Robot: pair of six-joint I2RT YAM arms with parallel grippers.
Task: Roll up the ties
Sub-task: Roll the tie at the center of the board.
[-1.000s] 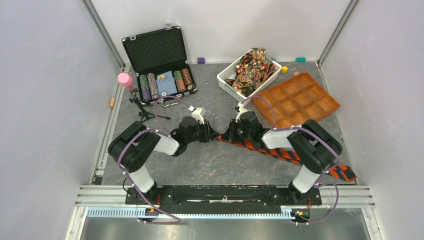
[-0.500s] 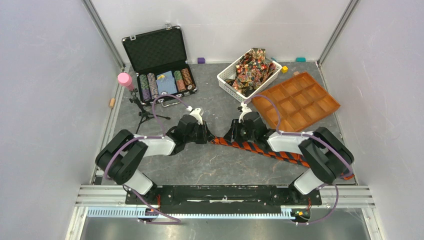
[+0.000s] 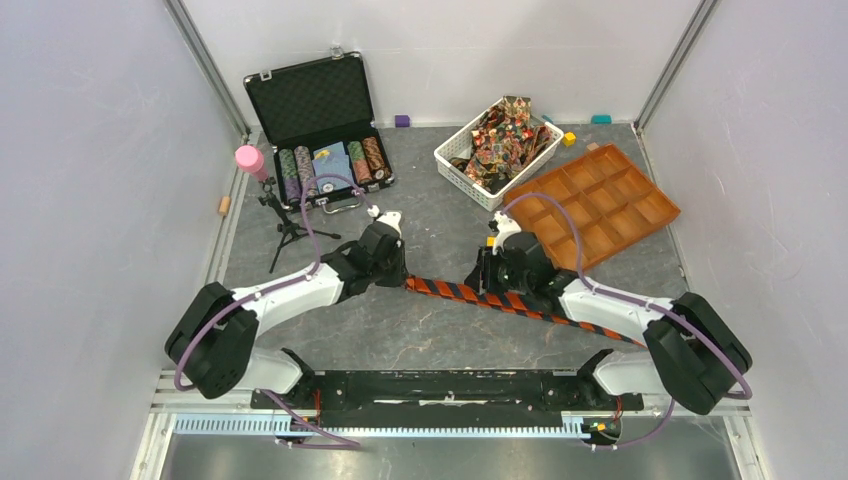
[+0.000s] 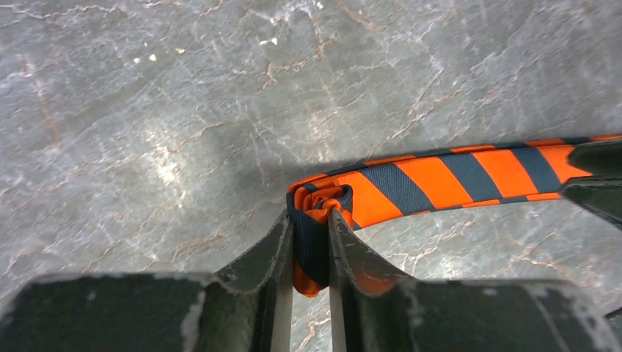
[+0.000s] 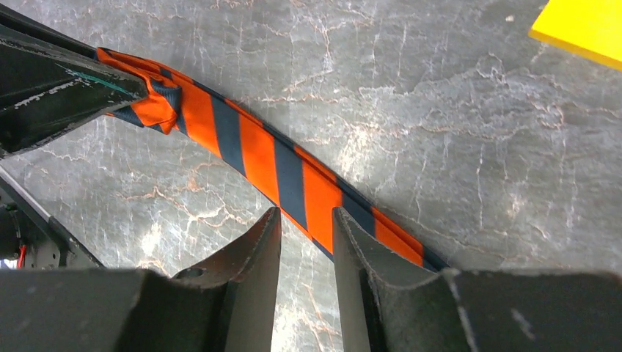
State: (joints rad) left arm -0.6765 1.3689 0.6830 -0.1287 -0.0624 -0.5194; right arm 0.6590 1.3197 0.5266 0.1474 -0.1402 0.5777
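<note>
An orange-and-dark striped tie lies diagonally across the grey table, from centre to lower right. Its left end is folded into a small roll, and my left gripper is shut on that roll; the fabric fills the gap between the jaws. My right gripper hovers open over the flat strip a little right of the roll, its fingertips at the tie's near edge with nothing between them. More ties, in red, gold and brown patterns, are heaped in a white basket.
An orange compartment tray sits right of the basket. An open black case with poker chips stands at back left, with a pink cylinder and a small black tripod beside it. Small coloured blocks lie along the back wall.
The right gripper has opened and let go of the tie, shifting right. The left gripper closed tighter on the rolled end and drew it left; both grippers rose a little.
</note>
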